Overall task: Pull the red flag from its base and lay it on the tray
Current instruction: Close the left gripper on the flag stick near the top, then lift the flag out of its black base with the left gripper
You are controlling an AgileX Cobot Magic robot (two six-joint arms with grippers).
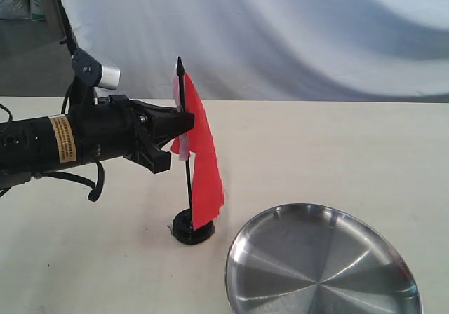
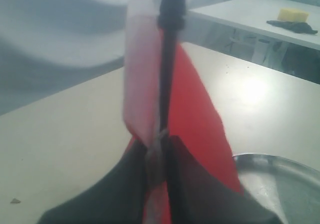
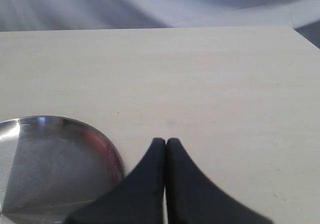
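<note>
The red flag [image 1: 203, 160] stands upright on its thin black stick, the foot of the stick still in the round black base [image 1: 192, 229] on the table. My left gripper [image 1: 186, 121] reaches in from the left and is shut on the stick and the white strip at mid height; in the left wrist view the stick [image 2: 169, 59] rises from between the black fingers [image 2: 125, 184] of the left gripper [image 2: 159, 144]. The steel tray [image 1: 323, 265] lies right of the base. My right gripper [image 3: 166, 143] is shut and empty beside the tray's rim [image 3: 112, 154]; the exterior view does not show it.
A pale wooden table [image 1: 337, 153] carries everything, with a white cloth backdrop [image 1: 280, 33] behind it. A second table with a yellow sponge [image 2: 293, 15] shows far off in the left wrist view.
</note>
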